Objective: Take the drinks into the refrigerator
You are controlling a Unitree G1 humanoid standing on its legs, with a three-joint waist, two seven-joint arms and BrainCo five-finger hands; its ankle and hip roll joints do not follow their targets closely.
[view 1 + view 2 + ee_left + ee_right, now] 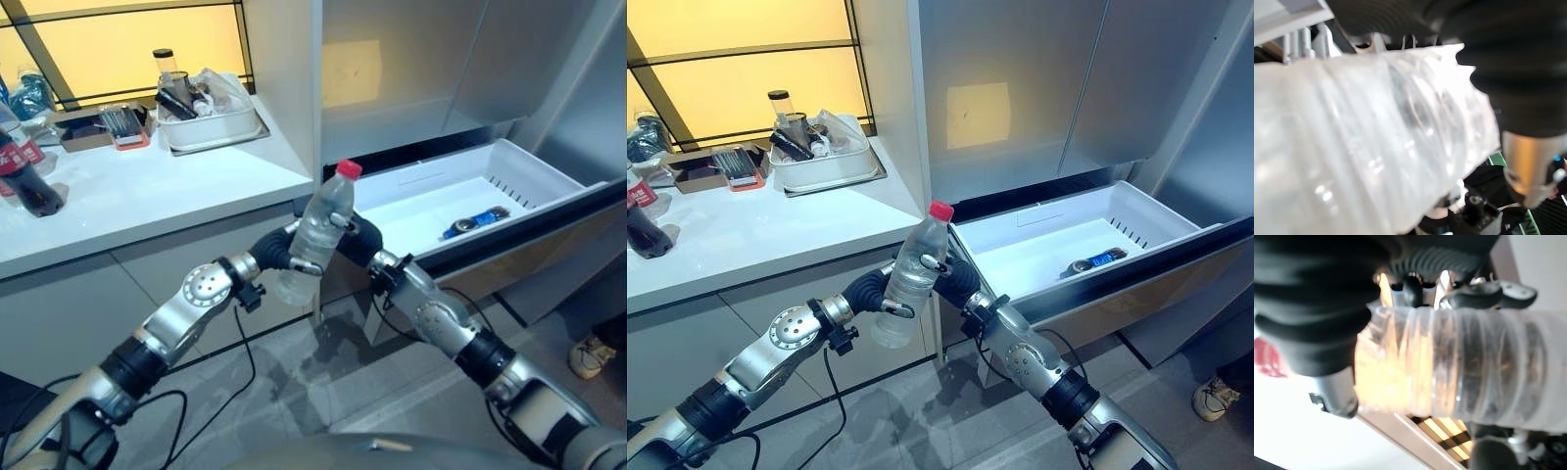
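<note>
Clear plastic water bottle (906,284), red-capped, is passing between both hands: left hand (869,288) and right hand (958,279) are each curling fingers round it, low before the cabinet edge. Beyond, the open refrigerator drawer (1054,242) is offering wide room beside a blue can (1095,261); next likely calls for clearing its front rim.

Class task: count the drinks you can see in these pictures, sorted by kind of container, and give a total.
Clear water bottle, held between left hand and right hand: 1
Cola bottles on the counter: 2
Blue can lying in the open drawer: 1
Total: 4
</note>
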